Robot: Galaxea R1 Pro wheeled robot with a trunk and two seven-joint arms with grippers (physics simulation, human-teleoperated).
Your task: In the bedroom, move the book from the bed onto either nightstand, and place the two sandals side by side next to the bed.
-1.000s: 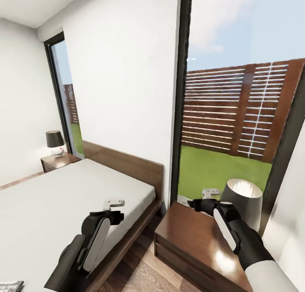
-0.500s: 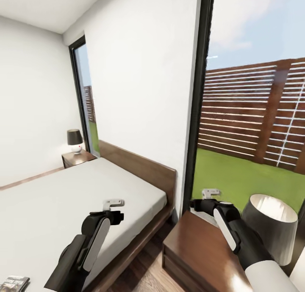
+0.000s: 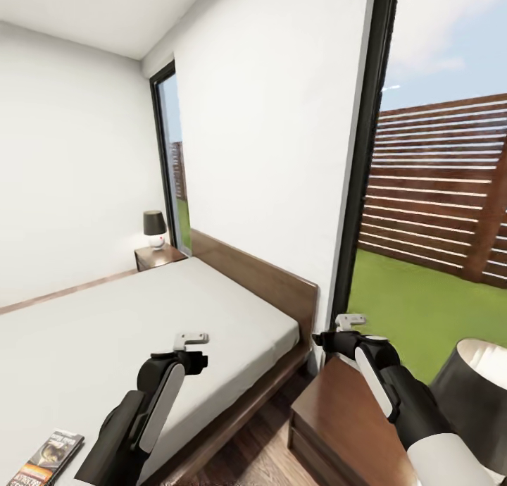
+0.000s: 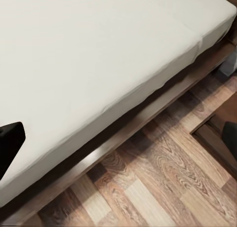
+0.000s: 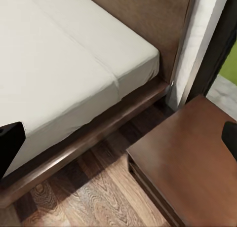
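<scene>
book on the mattress, low and to the left of both arms

item: the book [image 3: 53, 456], glossy cover with grey and orange bands, lying flat on the light-grey mattress of the bed [image 3: 232, 310]. it sits at the bottom left corner of the head view, partly cut by the frame edge. long axis runs diagonally, from near left toward far right.

relation to arms: the book lies to the left of and nearer the robot than the left gripper [image 3: 190, 340], which hangs over the mattress. the right gripper [image 3: 350, 322] is well apart from it, above the near nightstand [image 3: 338, 408]. the left arm is clearly the nearer; judged, a pickup would call for drawing that arm back and leftward.

grippers: the left wrist view shows dark fingertips [image 4: 10, 143] at opposite edges with mattress and floor between, so the jaws stand wide apart, holding nothing. the right wrist view shows the same spread fingertips [image 5: 10, 143] over bed edge and nightstand top; nothing held.

other: a second nightstand [image 3: 158, 256] with a lamp [image 3: 155, 229] stands at the far side of the bed. a lampshade [image 3: 473, 394] shows at the lower right. sandals: not located.
</scene>
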